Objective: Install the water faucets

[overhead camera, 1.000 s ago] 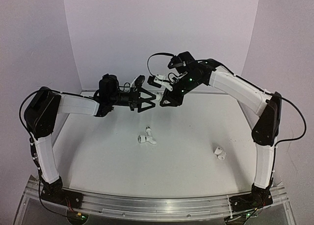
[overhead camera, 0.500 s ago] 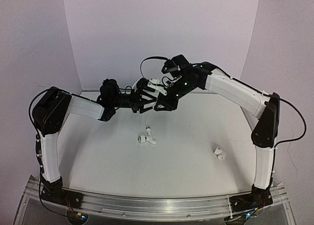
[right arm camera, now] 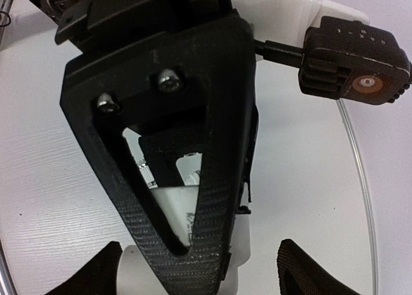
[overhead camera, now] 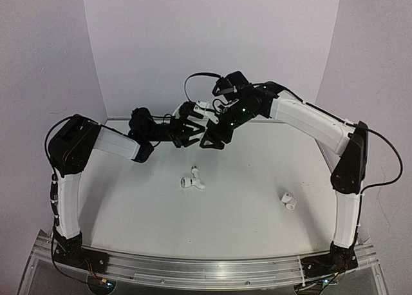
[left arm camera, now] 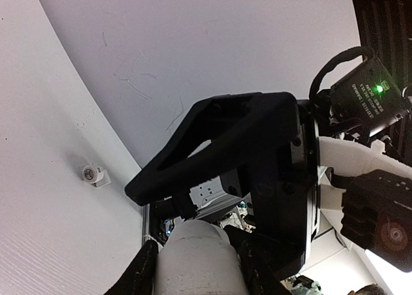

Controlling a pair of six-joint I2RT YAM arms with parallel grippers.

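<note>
Over a white table (overhead camera: 129, 205), a white cylinder (left arm camera: 193, 275) is pinched by the left gripper (left arm camera: 195, 247); the right gripper's (right arm camera: 199, 256) opening cannot be told

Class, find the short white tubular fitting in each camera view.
Top external: tubular fitting lies right of centre on the table.
Left wrist: likely the small white piece at left, near where table meets wall.
Right wrist: not in view.
Shared landmark: the white table.
</note>
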